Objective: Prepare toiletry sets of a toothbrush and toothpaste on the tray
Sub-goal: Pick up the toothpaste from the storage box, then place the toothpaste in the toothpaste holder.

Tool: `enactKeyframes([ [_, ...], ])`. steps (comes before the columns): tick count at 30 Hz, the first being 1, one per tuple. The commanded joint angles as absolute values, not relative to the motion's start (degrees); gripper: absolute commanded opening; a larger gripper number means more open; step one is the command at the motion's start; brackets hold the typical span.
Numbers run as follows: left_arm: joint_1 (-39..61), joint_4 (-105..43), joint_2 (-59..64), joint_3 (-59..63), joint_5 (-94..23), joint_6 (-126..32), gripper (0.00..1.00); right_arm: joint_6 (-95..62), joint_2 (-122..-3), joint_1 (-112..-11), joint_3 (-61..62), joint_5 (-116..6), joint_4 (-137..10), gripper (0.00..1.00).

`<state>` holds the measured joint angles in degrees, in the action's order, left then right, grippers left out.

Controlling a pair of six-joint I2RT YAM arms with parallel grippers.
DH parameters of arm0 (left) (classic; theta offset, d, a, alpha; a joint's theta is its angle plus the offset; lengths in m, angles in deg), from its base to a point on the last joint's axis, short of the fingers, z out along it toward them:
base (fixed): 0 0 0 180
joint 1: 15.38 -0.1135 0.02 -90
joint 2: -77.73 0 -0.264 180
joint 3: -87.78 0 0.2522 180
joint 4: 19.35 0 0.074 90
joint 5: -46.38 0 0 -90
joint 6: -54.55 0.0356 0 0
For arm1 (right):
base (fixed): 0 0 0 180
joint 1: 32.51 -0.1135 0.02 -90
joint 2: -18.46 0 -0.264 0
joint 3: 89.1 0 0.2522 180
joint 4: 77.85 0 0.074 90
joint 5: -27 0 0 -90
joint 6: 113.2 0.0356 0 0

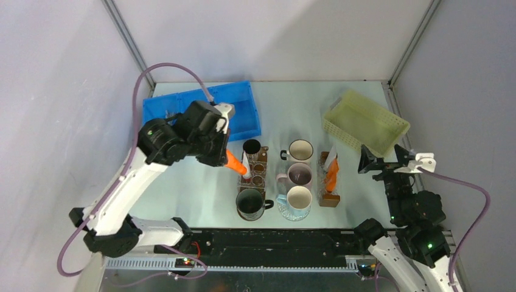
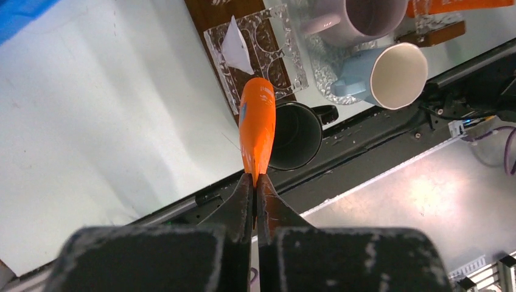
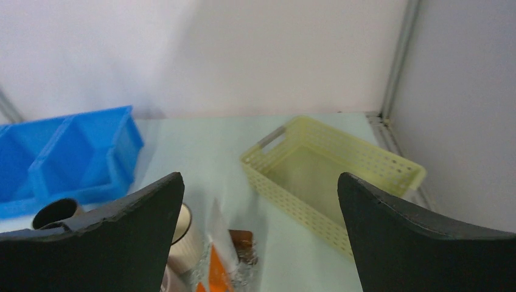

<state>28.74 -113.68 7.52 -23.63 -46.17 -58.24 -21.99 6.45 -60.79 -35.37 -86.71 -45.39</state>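
Note:
My left gripper [image 1: 229,156] is shut on the flat end of an orange toothpaste tube [image 1: 235,163] and holds it above the clear brown-based box [image 1: 256,168]. In the left wrist view the tube [image 2: 257,125] points away from the gripper [image 2: 255,182] over the black mug [image 2: 295,134], and a white tube [image 2: 236,47] stands in the clear box. Another orange tube stands in a second clear box at the right. My right gripper [image 1: 383,159] is open and empty beside the yellow basket [image 1: 365,123]. No toothbrush shows.
A blue bin [image 1: 207,112] lies at the back left. Several mugs stand in the middle: dark [image 1: 251,146], white [image 1: 300,149], pink [image 1: 299,174], pale blue [image 1: 298,198] and black [image 1: 251,202]. The right wrist view shows the basket [image 3: 331,164] and the bin [image 3: 67,158].

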Motion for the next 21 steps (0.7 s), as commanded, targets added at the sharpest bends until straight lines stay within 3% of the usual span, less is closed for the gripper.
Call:
enactKeyframes([
  [1,31.82,-114.93,4.24,-26.38,-51.1,-64.19,0.0,-25.19,11.15,-61.63,-38.03,-97.07,-47.63,1.0],
  [21,36.6,-112.5,-3.23,-23.39,-58.0,-73.17,0.0,-28.3,20.13,-65.97,-44.08,-101.77,-52.28,0.99],
])
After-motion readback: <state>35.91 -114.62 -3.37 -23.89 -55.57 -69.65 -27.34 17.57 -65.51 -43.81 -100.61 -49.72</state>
